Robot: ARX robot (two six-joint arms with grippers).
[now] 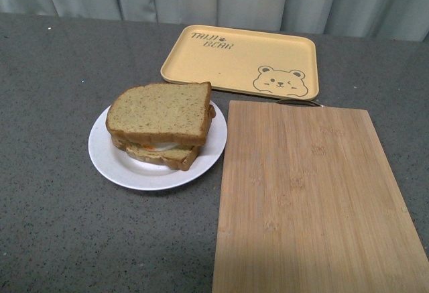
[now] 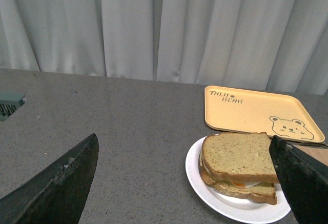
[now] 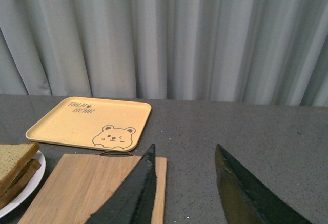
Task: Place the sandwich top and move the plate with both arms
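Plate (image 1: 107,162), centre-left: likely rigid, slick, bearing soft sandwich top (image 1: 161,110); take opposite rims. Left gripper (image 2: 183,139), right gripper (image 3: 185,147): fingers apart, empty.

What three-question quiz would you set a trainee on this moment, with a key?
1. True or false: the sandwich top lies on the stacked sandwich on the plate.
2. What is lying on the cutting board? A) a bread slice B) nothing C) a fried egg
3. Fill in: the left gripper and the right gripper both have their fingers ____.

Key: 1 true. 2 B. 3 open, holding nothing.
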